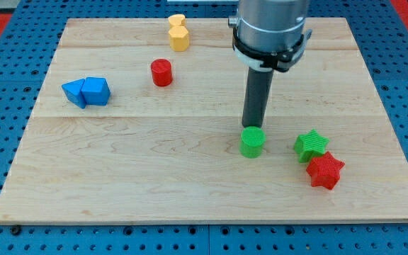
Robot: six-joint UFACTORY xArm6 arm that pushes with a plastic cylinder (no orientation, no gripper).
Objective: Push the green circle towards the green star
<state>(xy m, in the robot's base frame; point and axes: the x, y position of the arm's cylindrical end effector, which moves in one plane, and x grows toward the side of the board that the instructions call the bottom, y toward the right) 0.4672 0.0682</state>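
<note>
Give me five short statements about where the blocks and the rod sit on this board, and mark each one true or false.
1. My tip sits at the upper edge of the green circle. True.
2. The green star lies to the view's left of the green circle. False: it lies to the view's right.
3. The red star sits right beside the green star. True.
4. The red cylinder touches the green circle. False: it stands far off, toward the view's upper left.
5. The blue blocks lie near the board's right edge. False: they lie near the left.
</note>
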